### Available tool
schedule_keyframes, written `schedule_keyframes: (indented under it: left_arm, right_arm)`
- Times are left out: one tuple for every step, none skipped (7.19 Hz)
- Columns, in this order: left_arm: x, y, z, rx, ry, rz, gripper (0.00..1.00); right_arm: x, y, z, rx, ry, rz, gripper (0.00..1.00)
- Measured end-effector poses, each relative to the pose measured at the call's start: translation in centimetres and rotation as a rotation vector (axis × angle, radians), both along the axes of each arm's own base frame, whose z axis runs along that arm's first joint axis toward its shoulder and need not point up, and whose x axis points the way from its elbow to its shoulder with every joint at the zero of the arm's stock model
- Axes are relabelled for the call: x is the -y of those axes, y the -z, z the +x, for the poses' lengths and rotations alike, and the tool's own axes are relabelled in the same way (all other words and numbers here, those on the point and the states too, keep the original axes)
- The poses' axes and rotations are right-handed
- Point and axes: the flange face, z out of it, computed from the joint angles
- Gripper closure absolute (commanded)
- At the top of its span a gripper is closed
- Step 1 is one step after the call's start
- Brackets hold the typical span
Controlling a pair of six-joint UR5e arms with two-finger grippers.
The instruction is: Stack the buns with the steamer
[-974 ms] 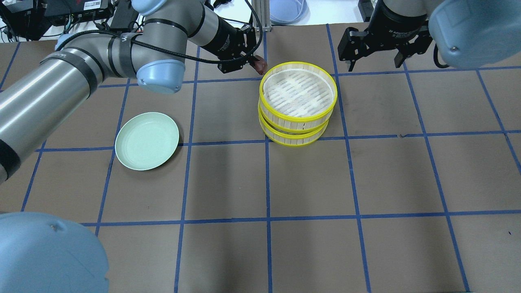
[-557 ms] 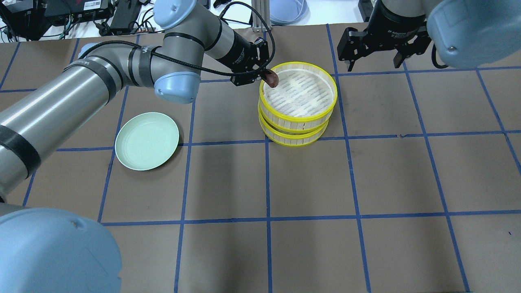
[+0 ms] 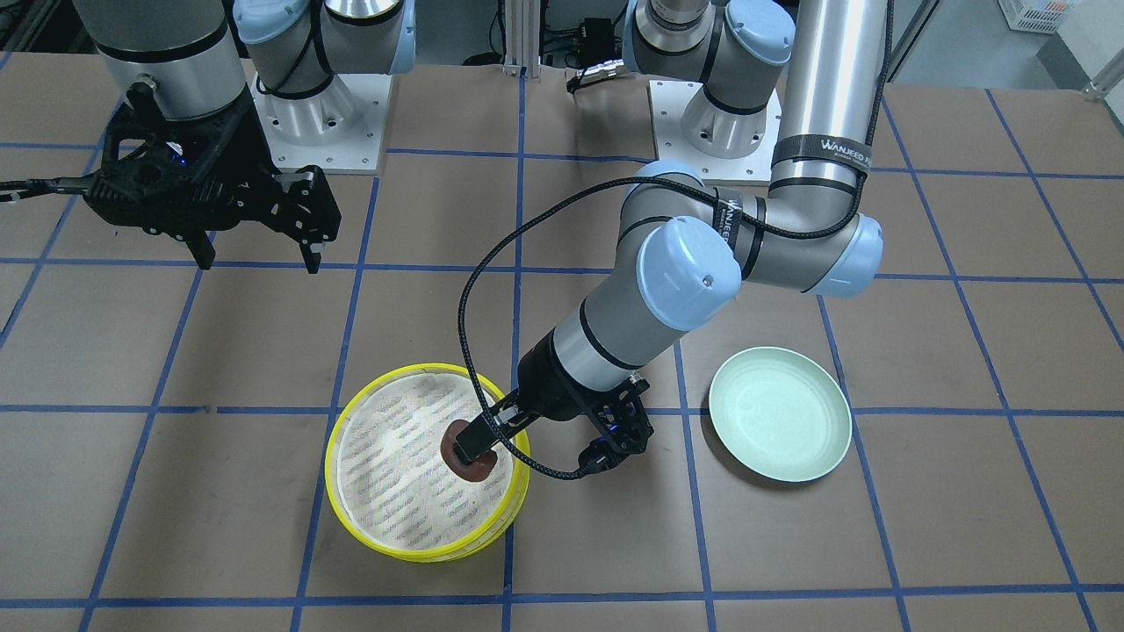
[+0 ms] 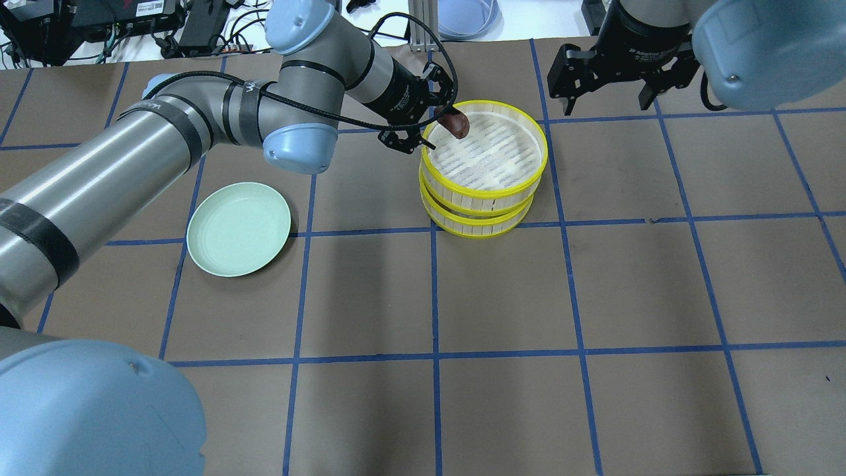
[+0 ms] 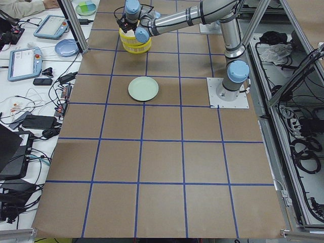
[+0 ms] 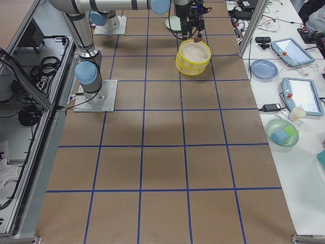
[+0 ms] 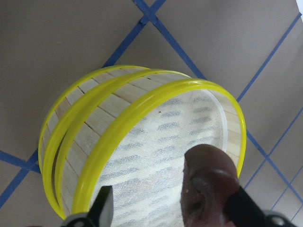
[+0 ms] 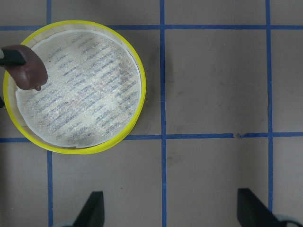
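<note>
The steamer's two yellow-rimmed tiers (image 4: 486, 193) stand stacked, and the top liner is bare. The steamer also shows in the front view (image 3: 421, 551), the left wrist view (image 7: 142, 106) and the right wrist view (image 8: 141, 94). My left gripper (image 4: 426, 132) hangs over the top tier's left rim. Its jaws stand wide apart. The dark reddish-brown bun (image 4: 456, 123) clings to one fingertip just above the liner, clear of the other finger in the left wrist view (image 7: 208, 184). My right gripper (image 4: 608, 106) is open and empty, behind and right of the steamer. The cream-white bun does not show.
A plain pale green plate (image 4: 238, 228) lies bare on the table to the steamer's left, under my left forearm's reach. Brown table paper with blue tape lines runs all round. Cables and devices lie beyond the table's far edge.
My left gripper has carried the brown bun to the right, from beside the steamer's far left edge to over the top tier's rim and liner. The right gripper has not moved.
</note>
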Motion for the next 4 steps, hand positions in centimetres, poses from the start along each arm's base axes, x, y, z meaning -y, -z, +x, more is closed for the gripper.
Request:
schedule_keyframes:
  left_arm:
    - [0.0, -0.1, 0.0, 0.0, 0.0, -0.001, 0.01]
    - [0.0, -0.2, 0.0, -0.001, 0.0, -0.001, 0.01]
    - [0.0, -0.5, 0.0, 0.001, 0.0, -0.006, 0.02]
    - [0.1, -1.4, 0.3, 0.009, 0.0, -0.023, 0.03]
  right_arm:
    - [0.0, 0.0, 0.0, 0.0, 0.0, 0.0, 0.0]
    - [0.0, 0.0, 0.0, 0.0, 0.0, 0.001, 0.0]
    - [0.0, 0.0, 0.0, 0.0, 0.0, 0.001, 0.0]
    - [0.0, 0.1, 0.0, 0.0, 0.0, 0.003, 0.0]
